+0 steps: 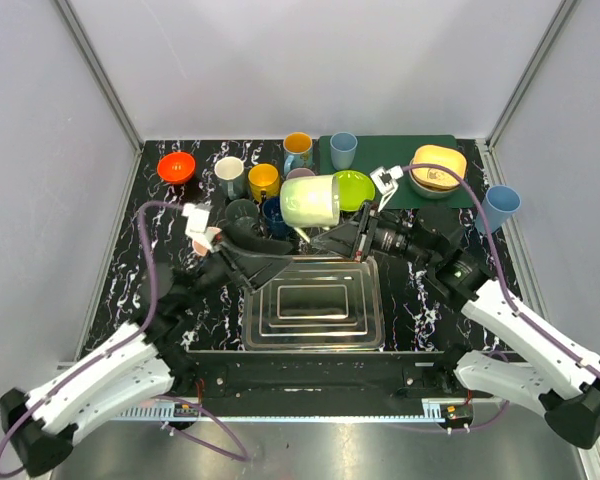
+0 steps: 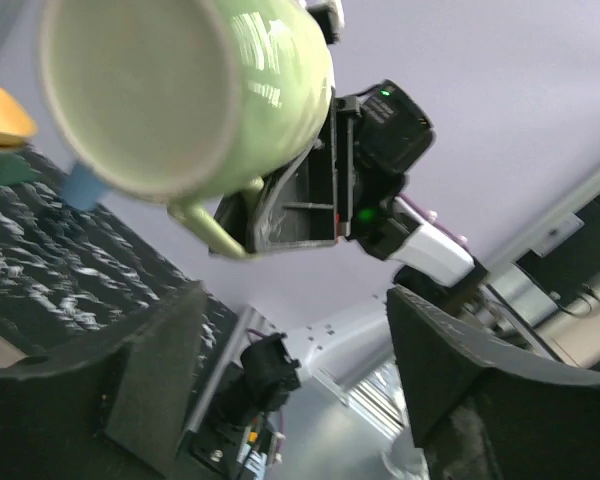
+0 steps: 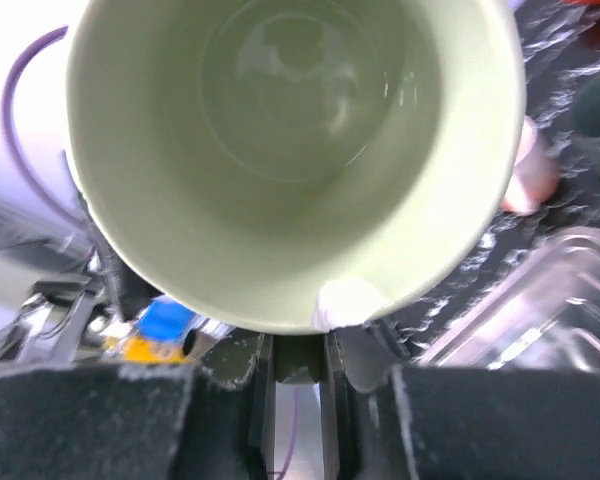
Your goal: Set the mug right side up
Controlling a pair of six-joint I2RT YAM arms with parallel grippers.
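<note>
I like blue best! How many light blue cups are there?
2. One light blue cup stands at the back on the green mat; the other sits at the far right side. The arms may hide more.

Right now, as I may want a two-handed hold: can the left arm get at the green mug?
Probably yes. The left gripper is open close to the green mug with nothing between them, and the right gripper holds it by the handle only, leaving most of its wall bare.
</note>
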